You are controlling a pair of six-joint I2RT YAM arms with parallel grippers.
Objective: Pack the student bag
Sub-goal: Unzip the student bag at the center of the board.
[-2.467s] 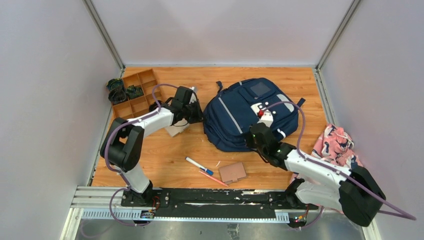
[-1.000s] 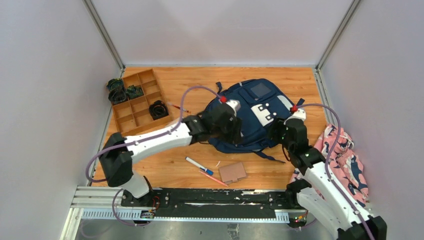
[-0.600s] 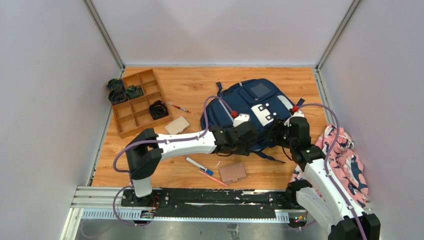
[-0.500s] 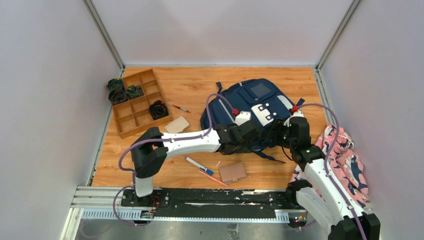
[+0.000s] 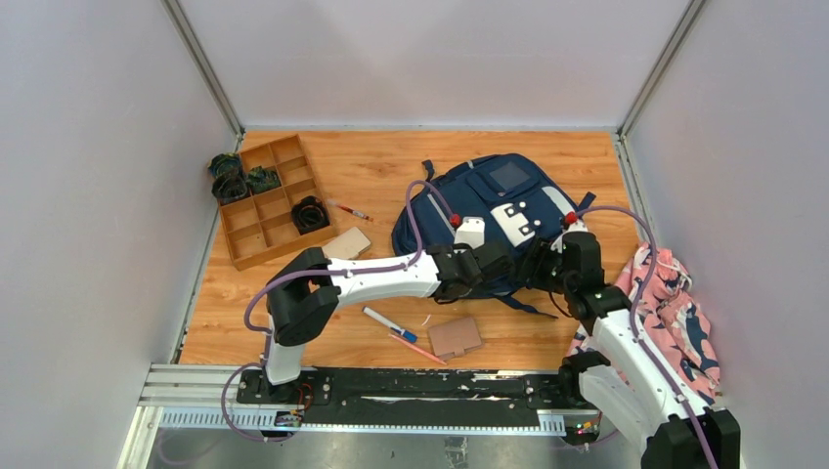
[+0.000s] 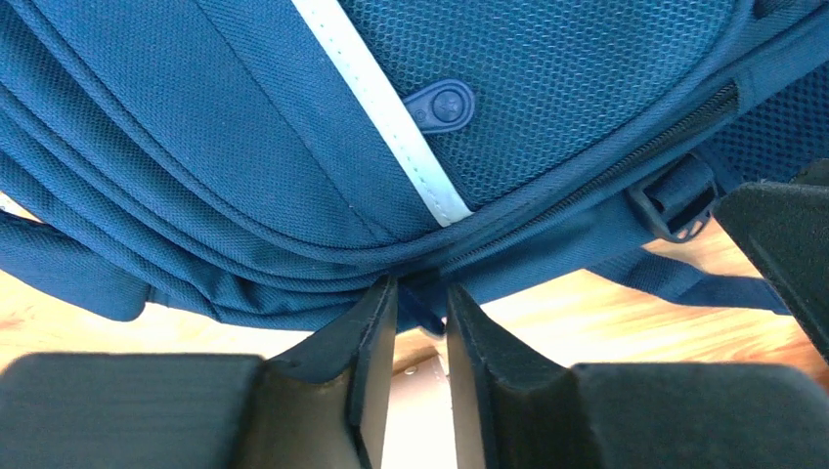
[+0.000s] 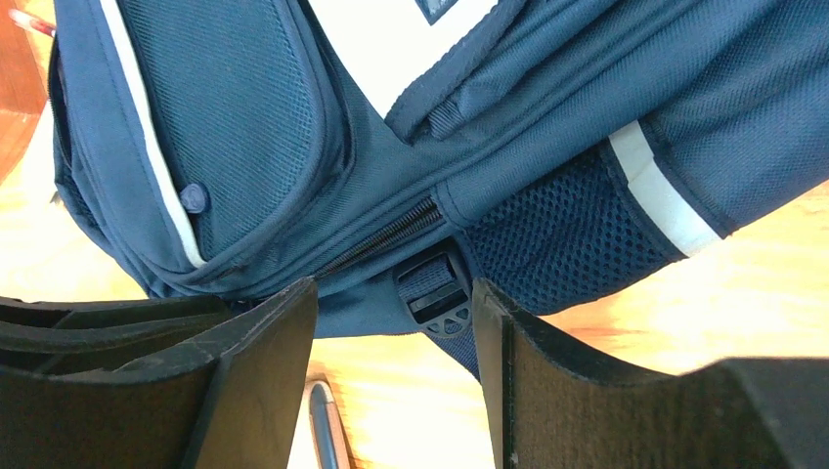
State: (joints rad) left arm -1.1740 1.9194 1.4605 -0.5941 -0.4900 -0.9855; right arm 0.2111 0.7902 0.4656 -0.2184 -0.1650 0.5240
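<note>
The student bag (image 5: 489, 200) lies flat at the middle back, navy with grey stripes. Both grippers meet at its near edge. My left gripper (image 5: 503, 264) has its jaws drawn close together round a small navy tab (image 6: 420, 306) hanging under the bag's zipper seam (image 6: 587, 191). The left wrist view does not show whether the pads pinch it. My right gripper (image 5: 541, 264) stands open just to the right. Its fingers (image 7: 264, 362) straddle a dark strap buckle (image 7: 435, 293) at the bag's edge without touching it. A pen (image 7: 323, 425) lies on the table below them.
A wooden divider tray (image 5: 256, 210) with dark bundles stands at back left. A brown wallet, a beige flat piece, a blue-white pen (image 5: 389, 323), an orange pencil (image 5: 418, 349) and a red pen (image 5: 350, 209) lie on the table. A pink-and-navy cloth (image 5: 670, 293) is bunched at right.
My left arm swung from the tray to the bag's near edge, and its jaws widened a little. My right gripper moved right along that edge and opened.
</note>
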